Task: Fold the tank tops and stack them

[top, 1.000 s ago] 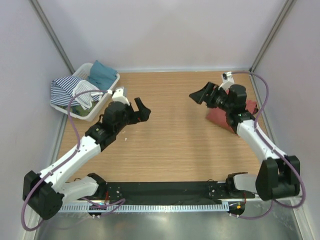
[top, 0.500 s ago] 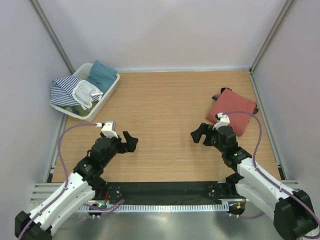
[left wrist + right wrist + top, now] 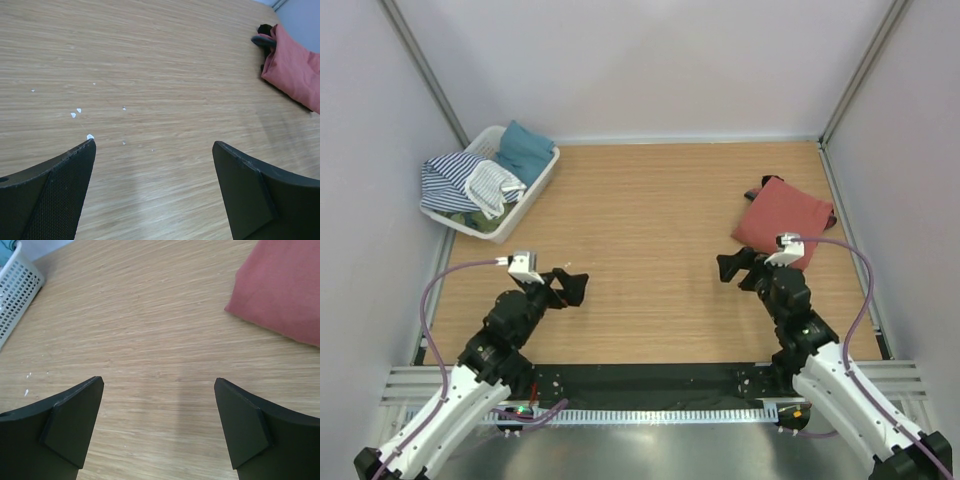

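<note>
Rust-red tank top (image 3: 785,215) is lying folded flat on the right side of the wooden table (image 3: 650,210). A bit of dark cloth (image 3: 756,190) pokes out at its far-left corner, and I can't tell if that's the black one. Both arms sit low near the front edge. The left gripper (image 3: 568,287) and right gripper (image 3: 735,268) have their fingers spread wide, with nothing in them. The white basket (image 3: 530,200) of clothes sits at the far left.

Bright, even light, soft shadows, every view sharp.
</note>
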Controlling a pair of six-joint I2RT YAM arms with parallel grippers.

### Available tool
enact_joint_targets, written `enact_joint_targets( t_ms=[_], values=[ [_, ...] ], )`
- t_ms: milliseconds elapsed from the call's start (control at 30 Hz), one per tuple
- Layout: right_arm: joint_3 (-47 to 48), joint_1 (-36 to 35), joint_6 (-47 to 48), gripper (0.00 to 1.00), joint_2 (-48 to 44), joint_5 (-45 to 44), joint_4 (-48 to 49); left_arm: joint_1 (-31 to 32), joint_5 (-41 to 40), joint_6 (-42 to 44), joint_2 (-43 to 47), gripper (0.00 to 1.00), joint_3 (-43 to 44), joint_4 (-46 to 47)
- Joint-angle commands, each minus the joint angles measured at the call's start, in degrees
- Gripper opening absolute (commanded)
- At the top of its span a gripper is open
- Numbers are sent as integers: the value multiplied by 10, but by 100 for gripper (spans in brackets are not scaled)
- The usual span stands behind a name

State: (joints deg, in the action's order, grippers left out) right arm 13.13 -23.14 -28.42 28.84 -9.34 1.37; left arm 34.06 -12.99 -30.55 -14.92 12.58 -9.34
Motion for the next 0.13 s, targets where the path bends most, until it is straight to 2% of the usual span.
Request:
enact_joint_targets(
  t_ms=[0,100],
  values=[
    [2,-3,-4,99,9,-32,3,0,-9,10,-5,99,-1,18],
    [2,-2,-4,100,12,-34,6,0,-8,10,-18,100,3,20]
  ],
)
